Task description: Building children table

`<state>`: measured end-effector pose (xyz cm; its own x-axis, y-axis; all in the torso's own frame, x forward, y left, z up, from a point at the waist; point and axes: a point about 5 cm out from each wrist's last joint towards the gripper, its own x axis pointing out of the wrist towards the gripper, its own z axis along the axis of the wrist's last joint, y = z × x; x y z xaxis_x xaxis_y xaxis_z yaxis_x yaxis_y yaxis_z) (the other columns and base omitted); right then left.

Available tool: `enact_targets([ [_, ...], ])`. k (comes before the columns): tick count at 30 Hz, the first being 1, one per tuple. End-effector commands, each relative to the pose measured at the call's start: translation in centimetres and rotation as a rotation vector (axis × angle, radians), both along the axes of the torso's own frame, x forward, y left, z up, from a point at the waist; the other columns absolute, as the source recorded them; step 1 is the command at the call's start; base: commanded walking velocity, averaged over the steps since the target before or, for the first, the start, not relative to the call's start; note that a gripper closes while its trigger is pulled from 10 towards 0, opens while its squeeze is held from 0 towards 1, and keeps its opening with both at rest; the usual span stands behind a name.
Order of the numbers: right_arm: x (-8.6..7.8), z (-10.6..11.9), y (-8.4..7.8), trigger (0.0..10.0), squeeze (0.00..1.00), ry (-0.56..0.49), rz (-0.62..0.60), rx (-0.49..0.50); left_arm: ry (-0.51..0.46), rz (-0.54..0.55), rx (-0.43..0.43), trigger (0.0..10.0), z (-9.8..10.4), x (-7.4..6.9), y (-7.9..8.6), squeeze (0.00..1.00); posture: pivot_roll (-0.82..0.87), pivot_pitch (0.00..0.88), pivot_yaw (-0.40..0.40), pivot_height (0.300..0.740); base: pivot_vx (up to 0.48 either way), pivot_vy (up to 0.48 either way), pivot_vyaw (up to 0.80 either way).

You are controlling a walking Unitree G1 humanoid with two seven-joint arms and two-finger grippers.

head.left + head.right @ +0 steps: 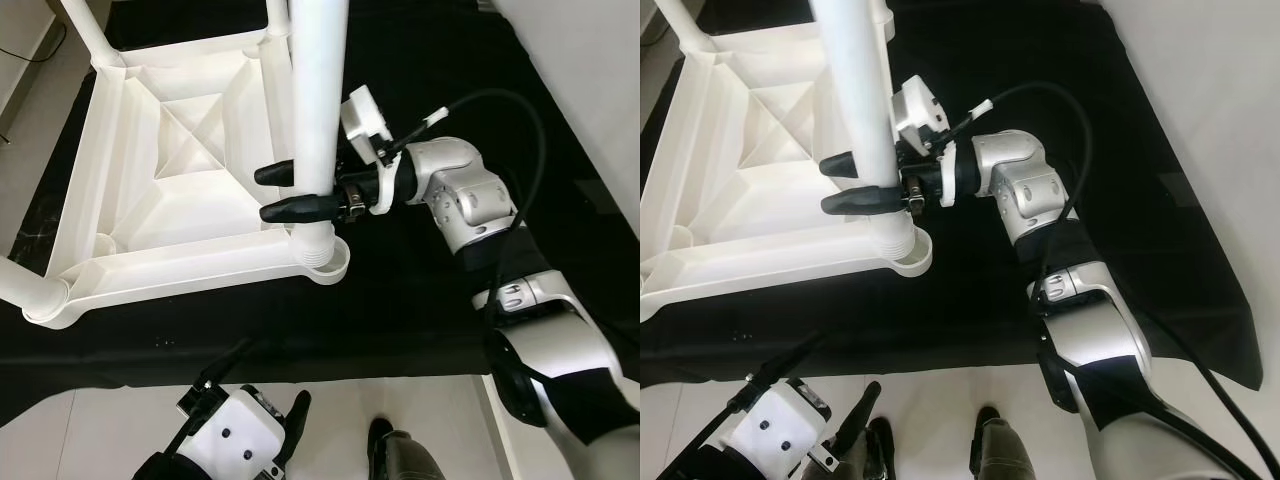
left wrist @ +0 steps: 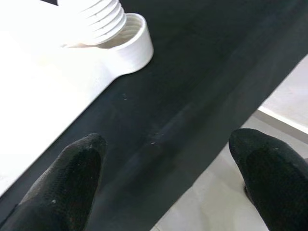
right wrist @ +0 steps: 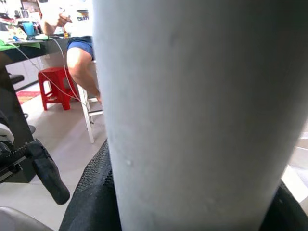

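Right eye view shows my right gripper (image 1: pixel 855 182) pinching the leg (image 1: pixel 855 90) low above its socket (image 1: pixel 908 252); smooth, light, stiff plastic, likely slippery; left gripper (image 2: pixel 163 178) spread.

You have a white plastic table top (image 1: pixel 170 190) lying upside down on a black cloth (image 1: pixel 420 290), ribbed underside up, with a white leg (image 1: pixel 318 100) standing in its corner socket (image 1: pixel 328 262) near the frame centre. Your right gripper (image 1: pixel 280 192) clamps that leg just above the socket, reaching in from 3 o'clock. Your left gripper (image 1: pixel 270 425) sits at 6 o'clock over pale floor (image 1: pixel 90 430), fingers parted.
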<state>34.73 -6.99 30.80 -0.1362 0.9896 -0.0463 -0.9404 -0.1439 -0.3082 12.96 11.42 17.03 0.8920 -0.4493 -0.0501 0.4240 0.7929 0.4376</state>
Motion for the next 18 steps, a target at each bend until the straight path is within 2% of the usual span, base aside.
enact_targets([
  [1,-0.4,0.1,0.2,10.0,0.0,0.002,0.045,0.014,0.007,-0.024,0.012,10.0,0.1,-0.5,-0.1,0.0,0.08,0.369,0.037,0.74,0.0,0.0,0.0],
  [10,-0.7,-0.4,0.1,10.0,0.0,0.002,0.07,0.006,0.009,-0.026,0.013,10.0,0.2,-0.7,-0.1,0.0,0.09,0.381,0.041,0.74,0.0,0.0,0.0],
  [13,-0.4,-1.5,0.7,10.0,0.0,-0.002,0.01,-0.024,0.01,-0.027,0.011,10.0,0.3,-0.9,-0.2,0.0,0.09,0.387,0.042,0.74,0.0,0.0,0.0],
  [18,-0.1,-1.6,0.7,10.0,0.0,0.003,-0.021,-0.028,0.011,-0.026,0.012,10.0,0.4,-0.9,-0.2,0.0,0.09,0.389,0.04,0.74,0.0,0.0,0.0],
])
